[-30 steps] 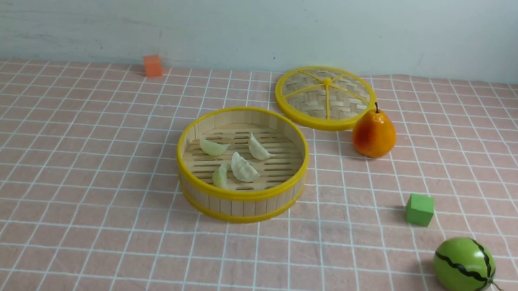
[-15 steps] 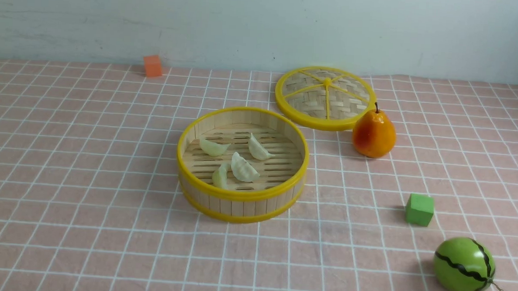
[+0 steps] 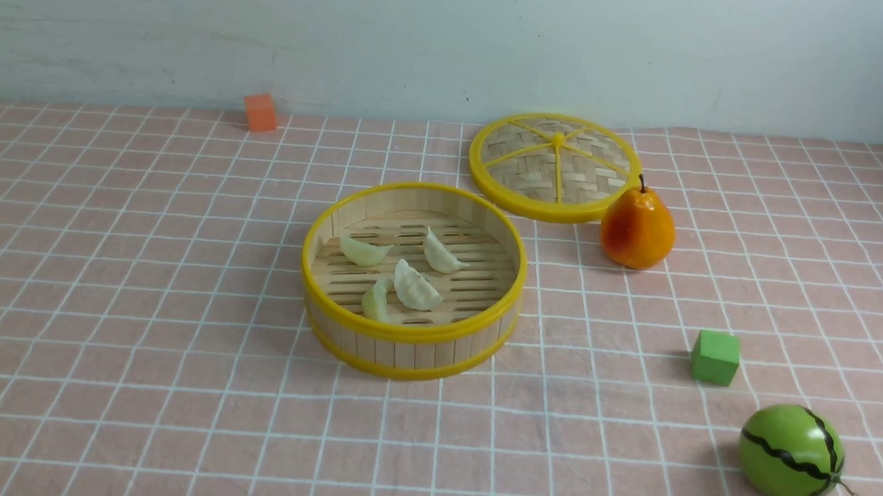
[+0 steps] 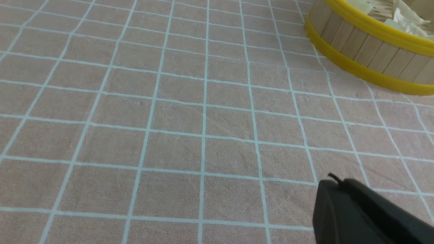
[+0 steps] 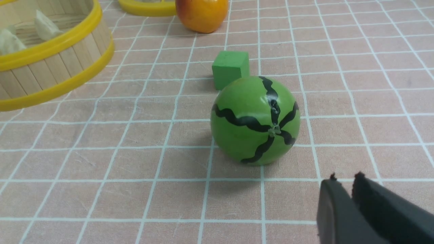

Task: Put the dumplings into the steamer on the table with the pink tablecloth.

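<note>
The steamer [image 3: 408, 334], a round bamboo basket with yellow rims, stands mid-table on the pink tablecloth [image 3: 148, 302]. Several dumplings lie on its slatted floor: pale green ones [image 3: 364, 250] [image 3: 377, 299] and cream-white ones [image 3: 441, 253] [image 3: 416, 286]. Neither arm shows in the front view. In the left wrist view my left gripper [image 4: 334, 179] is shut and empty over bare cloth, well short of the steamer [image 4: 373, 51]. My right gripper [image 5: 346, 178] has a narrow gap between its fingers and holds nothing. It hovers just short of the toy watermelon [image 5: 255, 120], with the steamer [image 5: 51, 67] farther off.
The flat woven lid [image 3: 554, 166] lies behind the steamer, with a pear [image 3: 637, 228] beside it. A green cube [image 3: 715, 357] and the toy watermelon [image 3: 790, 453] sit at the front right. An orange cube [image 3: 260, 112] rests by the back wall.
</note>
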Robot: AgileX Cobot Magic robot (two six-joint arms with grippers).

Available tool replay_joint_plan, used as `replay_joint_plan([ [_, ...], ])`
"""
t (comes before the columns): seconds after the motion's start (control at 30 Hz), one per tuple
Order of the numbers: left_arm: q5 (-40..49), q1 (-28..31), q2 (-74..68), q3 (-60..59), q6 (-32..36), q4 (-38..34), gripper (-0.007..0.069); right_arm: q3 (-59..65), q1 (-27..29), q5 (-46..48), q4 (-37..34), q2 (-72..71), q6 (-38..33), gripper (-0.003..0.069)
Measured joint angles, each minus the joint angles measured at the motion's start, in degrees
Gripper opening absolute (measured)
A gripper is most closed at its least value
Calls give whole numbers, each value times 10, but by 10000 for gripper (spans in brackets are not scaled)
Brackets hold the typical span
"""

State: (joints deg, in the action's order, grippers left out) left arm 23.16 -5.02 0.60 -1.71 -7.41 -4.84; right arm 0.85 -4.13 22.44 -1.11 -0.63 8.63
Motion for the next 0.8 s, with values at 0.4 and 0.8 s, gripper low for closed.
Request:
replay_joint_plan([
  [0.4,0,0,0,0,0,0,-14,0,0,0,0,0,0,97],
  [0.8,0,0,0,0,0,0,-7,0,0,0,0,0,0,107],
])
